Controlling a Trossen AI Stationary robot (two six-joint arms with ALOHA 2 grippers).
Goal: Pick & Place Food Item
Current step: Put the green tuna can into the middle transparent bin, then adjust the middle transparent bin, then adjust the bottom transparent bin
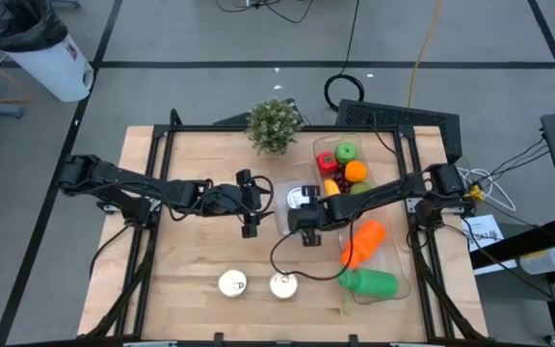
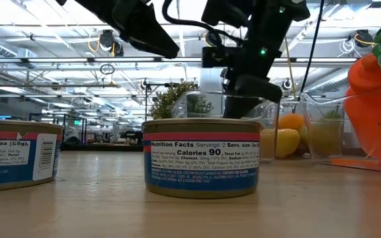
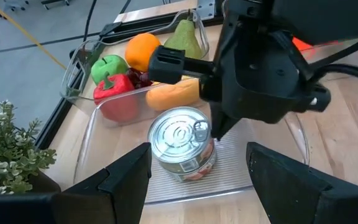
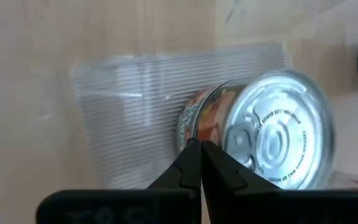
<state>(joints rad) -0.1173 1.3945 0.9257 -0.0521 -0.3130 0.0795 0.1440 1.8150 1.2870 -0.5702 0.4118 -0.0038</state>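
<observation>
We see the can [image 3: 184,144] standing upright, lid up, on the clear tray [image 3: 92,134], just under our right gripper [image 4: 199,155], whose fingers are pressed together, empty. Our left gripper [image 3: 197,180] hangs released beside it, holding nothing.

**Colours and Patterns in the Work Area**

The bench [image 1: 200,260] is pale wood with visible grain. The clear ribbed tray [image 3: 272,180] holds a silver-topped can [image 3: 182,140] with an orange-red label. Behind it: red pepper [image 3: 115,98], green apple [image 3: 107,64], orange [image 3: 142,50], green pear [image 3: 185,38]. Both arms are black. The nearest can [image 2: 201,157] has a white label with black print and red and blue bands.
</observation>
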